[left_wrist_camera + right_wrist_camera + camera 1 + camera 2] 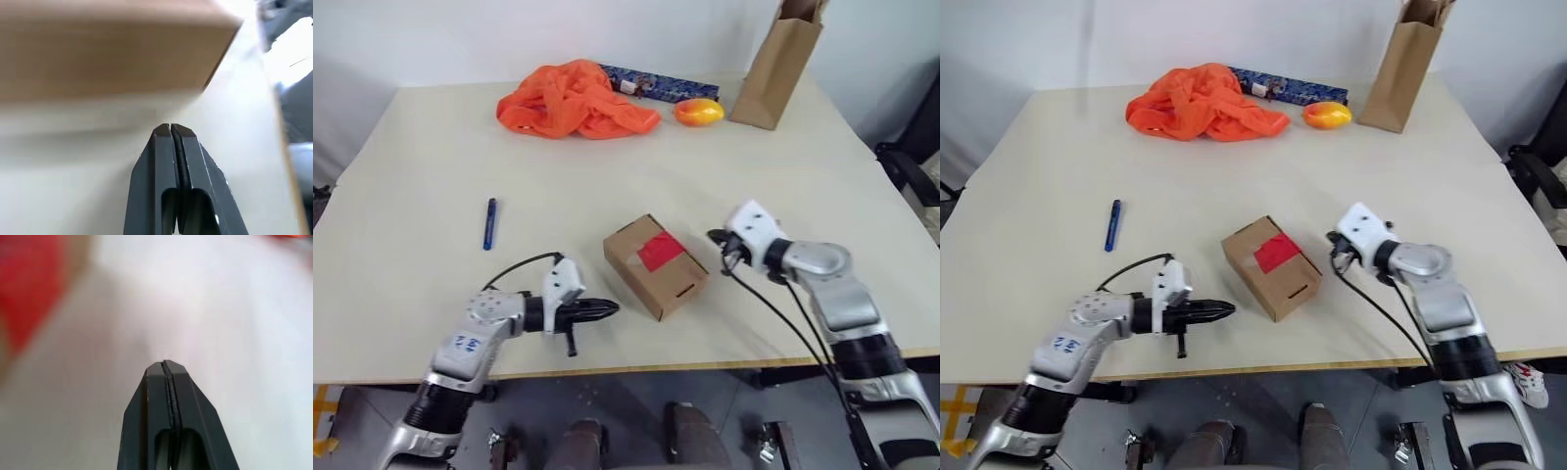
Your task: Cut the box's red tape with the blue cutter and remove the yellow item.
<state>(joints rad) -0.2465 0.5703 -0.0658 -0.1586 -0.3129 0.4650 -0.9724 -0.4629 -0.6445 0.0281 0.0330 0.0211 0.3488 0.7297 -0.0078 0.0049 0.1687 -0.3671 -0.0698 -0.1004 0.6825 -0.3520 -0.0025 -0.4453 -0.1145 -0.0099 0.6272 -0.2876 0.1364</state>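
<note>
Box (654, 264) sits closed near the table's (431, 157) front edge, red tape (661, 251) across its lid, between my two arms. My left gripper (610, 308) hangs just beside its left corner, fingers pressed together on nothing; my right gripper (715, 236), likewise closed and empty, is off its right side. Blue cutter (489, 223) lies well apart to the left, untouched.

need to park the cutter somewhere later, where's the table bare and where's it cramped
Bare: the wide stretch of table between the orange cloth and the box, around the blue cutter, and the right side between the paper bag and the right gripper. Crowded: the far edge, with the cloth, patterned case, mango-like fruit and bag.
</note>
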